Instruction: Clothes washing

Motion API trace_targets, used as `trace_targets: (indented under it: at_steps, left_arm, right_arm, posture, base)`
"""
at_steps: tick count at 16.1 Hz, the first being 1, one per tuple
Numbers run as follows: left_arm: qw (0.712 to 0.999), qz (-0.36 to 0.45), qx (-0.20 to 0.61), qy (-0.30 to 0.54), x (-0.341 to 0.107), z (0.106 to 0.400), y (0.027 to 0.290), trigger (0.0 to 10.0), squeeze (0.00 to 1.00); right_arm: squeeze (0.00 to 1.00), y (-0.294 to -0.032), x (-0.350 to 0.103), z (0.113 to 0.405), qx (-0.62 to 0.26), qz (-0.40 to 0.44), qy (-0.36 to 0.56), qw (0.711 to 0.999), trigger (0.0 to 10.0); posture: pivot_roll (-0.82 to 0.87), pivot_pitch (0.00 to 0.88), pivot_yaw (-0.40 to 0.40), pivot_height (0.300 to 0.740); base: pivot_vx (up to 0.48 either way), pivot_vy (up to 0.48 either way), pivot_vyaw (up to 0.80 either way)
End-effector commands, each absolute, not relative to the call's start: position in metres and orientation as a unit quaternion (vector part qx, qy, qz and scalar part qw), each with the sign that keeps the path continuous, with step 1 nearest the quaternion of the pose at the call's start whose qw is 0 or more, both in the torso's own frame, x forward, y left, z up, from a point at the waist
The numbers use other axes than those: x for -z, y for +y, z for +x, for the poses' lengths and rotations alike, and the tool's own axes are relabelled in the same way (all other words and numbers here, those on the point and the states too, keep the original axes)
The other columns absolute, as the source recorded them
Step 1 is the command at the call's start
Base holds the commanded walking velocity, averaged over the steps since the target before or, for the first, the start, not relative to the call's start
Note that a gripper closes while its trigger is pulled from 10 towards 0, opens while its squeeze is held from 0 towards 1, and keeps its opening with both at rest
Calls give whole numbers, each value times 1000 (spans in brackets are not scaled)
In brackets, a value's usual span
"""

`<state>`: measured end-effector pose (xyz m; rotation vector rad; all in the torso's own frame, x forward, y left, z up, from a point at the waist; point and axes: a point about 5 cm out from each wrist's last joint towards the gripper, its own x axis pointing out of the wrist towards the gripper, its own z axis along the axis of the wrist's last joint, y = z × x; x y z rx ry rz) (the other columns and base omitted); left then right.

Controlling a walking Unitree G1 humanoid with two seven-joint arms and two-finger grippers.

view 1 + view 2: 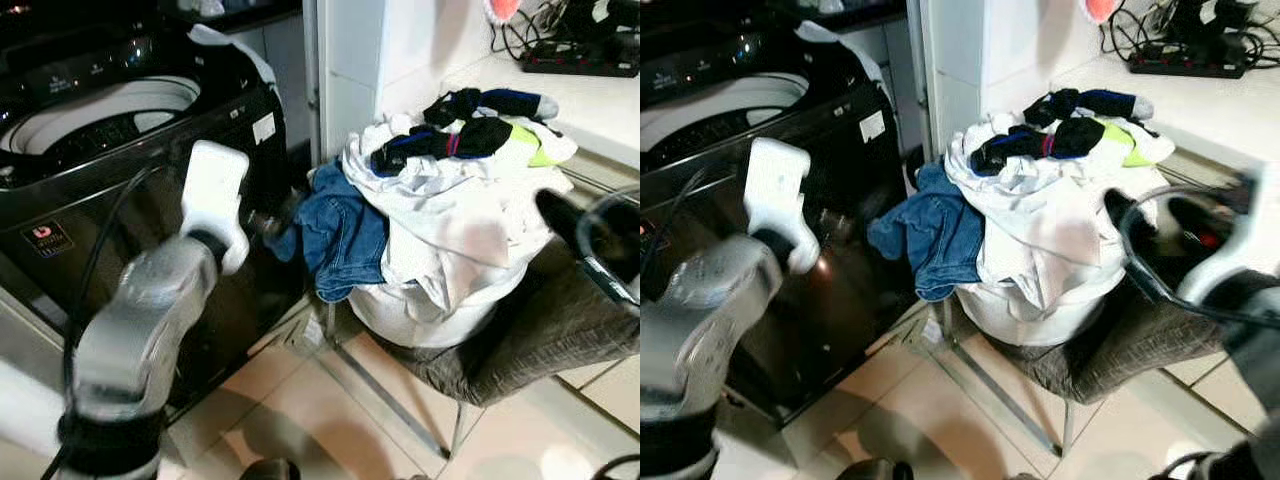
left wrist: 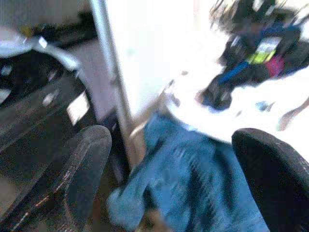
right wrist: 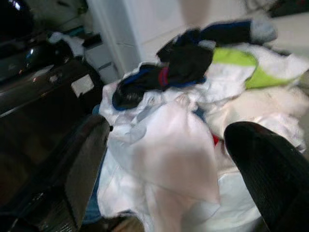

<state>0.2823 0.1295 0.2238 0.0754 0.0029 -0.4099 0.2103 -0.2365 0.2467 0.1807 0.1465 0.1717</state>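
Observation:
A heap of laundry fills a white basket (image 1: pixel 415 312) to the right of the black top-loading washing machine (image 1: pixel 150 170), whose lid is up over the white drum (image 1: pixel 110 103). Blue jeans (image 1: pixel 345 235) hang over the basket's left side. White garments (image 1: pixel 450 215) cover the middle, and a dark piece with blue, pink and lime (image 1: pixel 470 135) lies on top. My left gripper (image 2: pixel 171 137) is open just short of the jeans, holding nothing. My right gripper (image 3: pixel 166 130) is open too, at the heap's right side and facing the white garments.
The basket rests on a stool with a grey-brown cushion (image 1: pixel 530 340) and thin metal legs (image 1: pixel 385 395) on a pale tiled floor. A white pillar (image 1: pixel 350 60) stands behind, between machine and basket. A counter with a power strip and cables (image 1: pixel 585 55) lies at back right.

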Motion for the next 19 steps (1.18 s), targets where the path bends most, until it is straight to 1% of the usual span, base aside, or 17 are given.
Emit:
trace_targets:
  at_steps: [1,2,3,4,6,7,9,10,11,12,13,14,15,16,18,19]
  left_arm:
    - [978,31,206,8,-221,285,134,10000,0]
    - [979,57,195,17,-211,285,138,10000,0]
    - [979,72,186,32,-199,284,142,10000,0]
    - [979,83,178,60,-178,282,148,10000,0]
    - [980,90,127,126,-122,270,164,10000,0]
    - [977,97,116,150,-107,262,169,10000,0]
    - [968,116,135,179,-89,247,173,10000,0]
    - [966,103,145,189,-84,235,174,10000,0]
    - [967,95,145,185,-85,233,174,10000,0]
    - [971,82,139,176,-85,229,175,10000,0]
    - [974,82,126,169,-85,230,176,10000,0]
    - [976,90,117,162,-85,232,177,10000,0]
    - [979,88,106,152,-88,238,177,10000,0]
    - [985,76,96,121,-101,247,175,10000,0]
    - [992,76,90,53,-130,265,171,10000,0]
    - [992,81,93,31,-141,274,168,10000,0]
  right_arm:
    - [0,-229,-243,209,-123,63,98,986,10000]
    - [0,-227,-229,203,-139,5,147,979,10000]
    - [0,-228,-218,200,-131,-20,176,976,10000]
    - [0,-230,-199,196,-119,-53,211,969,10000]
    - [0,-230,-157,187,-97,-38,264,959,10000]
    - [0,-227,-146,180,-113,-33,292,949,10000]
    - [0,-221,-133,160,-179,-31,348,920,10000]
    - [0,-220,-125,142,-240,-39,376,894,10000]
    - [0,-218,-126,141,-252,-29,362,897,10000]
    - [0,-214,-129,146,-258,-12,314,914,10000]
    - [0,-213,-131,154,-234,-2,278,932,10000]
    - [0,-212,-132,161,-214,1,256,943,10000]
    - [0,-209,-135,174,-176,6,210,962,10000]
    - [0,-209,-142,185,-136,11,163,977,10000]
    - [0,-215,-165,210,-48,25,76,996,10000]
    - [0,-219,-175,222,-20,21,52,998,10000]
  posture:
    - [-5,0,68,740]
    - [-4,0,64,740]
    - [-2,0,58,740]
    - [-2,0,54,740]
    - [-6,0,50,740]
    - [-5,0,47,740]
    - [-5,0,41,740]
    - [-3,0,38,740]
    - [1,0,35,740]
    - [11,0,27,740]
    - [15,0,25,740]
    - [19,0,23,740]
    - [20,0,22,740]
    - [26,0,21,740]
    - [22,0,28,740]
    - [18,0,30,740]
  base:
    - [0,0,0]
    - [0,0,0]
    - [0,0,0]
    - [0,0,0]
    - [0,0,0]
    - [0,0,0]
    - [0,0,0]
    - [0,0,0]
    - [0,0,0]
    - [0,0,0]
    - [0,0,0]
    - [0,0,0]
    - [0,0,0]
    - [0,0,0]
    - [0,0,0]
    - [0,0,0]
